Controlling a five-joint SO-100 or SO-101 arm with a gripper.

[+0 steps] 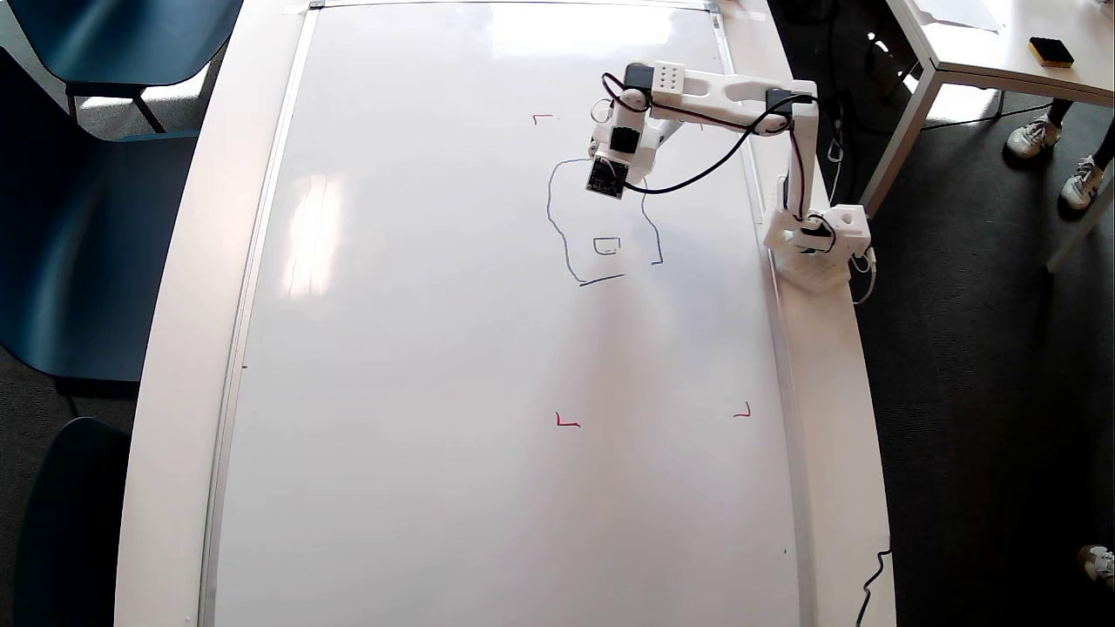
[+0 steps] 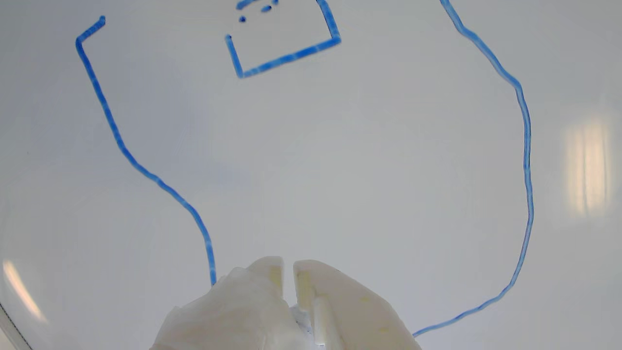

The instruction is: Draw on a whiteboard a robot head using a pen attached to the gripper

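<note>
From my remote seat, the robot head (image 1: 601, 235) is a thin dark-blue outline, unfinished: a wobbly curve down one side, a short stroke along the bottom, another line down the other side, and one small square (image 1: 607, 246) inside. It sits in the upper right part of the whiteboard (image 1: 418, 366) in the overhead view, at about one o'clock from the board's centre. In the wrist view the same outline (image 2: 525, 160) runs up both sides, with the square (image 2: 286, 56) at twelve o'clock.

The gripper (image 2: 287, 265) enters the wrist view at six o'clock, its two white pointed jaws drawn nearly together with only a thin slit between the tips. I cannot make out the pen itself; something dark shows deep in the slit, too blurred to name. In the overhead view the gripper (image 1: 607, 174) is over the top of the outline, hidden under its black square module (image 1: 607, 175).

Red corner marks (image 1: 567, 421) lie around the drawing. The white arm (image 1: 723, 91) reaches in from its base (image 1: 817, 244) at three o'clock on the table edge (image 1: 174, 348).
</note>
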